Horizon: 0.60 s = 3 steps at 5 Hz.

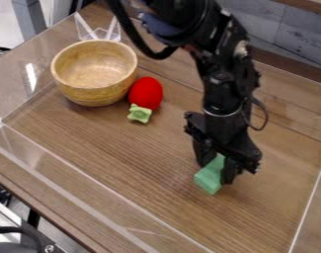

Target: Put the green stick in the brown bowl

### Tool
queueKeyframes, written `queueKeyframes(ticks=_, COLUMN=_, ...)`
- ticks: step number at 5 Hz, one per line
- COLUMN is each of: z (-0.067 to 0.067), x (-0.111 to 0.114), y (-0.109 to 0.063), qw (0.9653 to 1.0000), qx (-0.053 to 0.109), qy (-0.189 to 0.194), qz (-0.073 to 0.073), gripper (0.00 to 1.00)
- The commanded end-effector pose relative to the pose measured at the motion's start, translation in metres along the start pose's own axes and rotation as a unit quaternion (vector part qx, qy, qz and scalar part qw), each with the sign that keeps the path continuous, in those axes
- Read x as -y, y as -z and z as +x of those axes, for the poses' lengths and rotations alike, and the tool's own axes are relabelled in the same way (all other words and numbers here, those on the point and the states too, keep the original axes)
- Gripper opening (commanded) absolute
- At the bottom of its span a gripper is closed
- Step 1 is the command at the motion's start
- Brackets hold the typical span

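1. Right of centre and low in the frame, the green stick (213, 180) lies on the desk (117, 163). Its upper part is hidden by the fingers (215, 164).
2. Check the fingers: they stand around the stick, fairly close in at its sides. You cannot confirm from this view whether both pads press on it; treat the grip as unproven.
3. Expect a light, stiff block with plain faces. It should neither bend nor crush under moderate force, though smooth faces may let it slip or twist.
4. Take hold across the narrow width, near mid-length. A hold towards one end would probably let the other end droop or swing.
5. Seat both pads squarely on the long sides before lifting. A slanted pinch could turn the block out of the grip.
6. Raise it straight up, then carry it to the brown bowl (94, 96) at upper left. Plan clearance over the red toy (145, 92) beside the bowl and over the thick rim.
7. Release low, inside the bowl's wall, to limit bounce.
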State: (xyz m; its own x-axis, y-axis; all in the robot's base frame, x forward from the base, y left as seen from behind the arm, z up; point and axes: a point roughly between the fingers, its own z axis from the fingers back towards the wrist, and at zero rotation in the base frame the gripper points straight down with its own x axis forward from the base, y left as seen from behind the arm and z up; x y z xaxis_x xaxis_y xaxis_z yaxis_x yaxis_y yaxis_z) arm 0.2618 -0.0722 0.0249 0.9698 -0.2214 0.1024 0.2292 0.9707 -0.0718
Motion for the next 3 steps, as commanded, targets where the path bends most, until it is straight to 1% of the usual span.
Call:
queueKeyframes(ticks=1, z=0.013, x=0.008, y=-0.006, qw=0.9999, qx=0.016, qy=0.006, qz=0.000, gripper=0.00)
queueKeyframes(ticks=2, z=0.020, x=0.013, y=-0.011, qw=0.9998, qx=0.021, qy=0.006, qz=0.000, gripper=0.00)
queueKeyframes(ticks=3, z=0.022, x=0.009, y=-0.018, qw=0.9991, qx=0.023, qy=0.034, qz=-0.004, gripper=0.00)
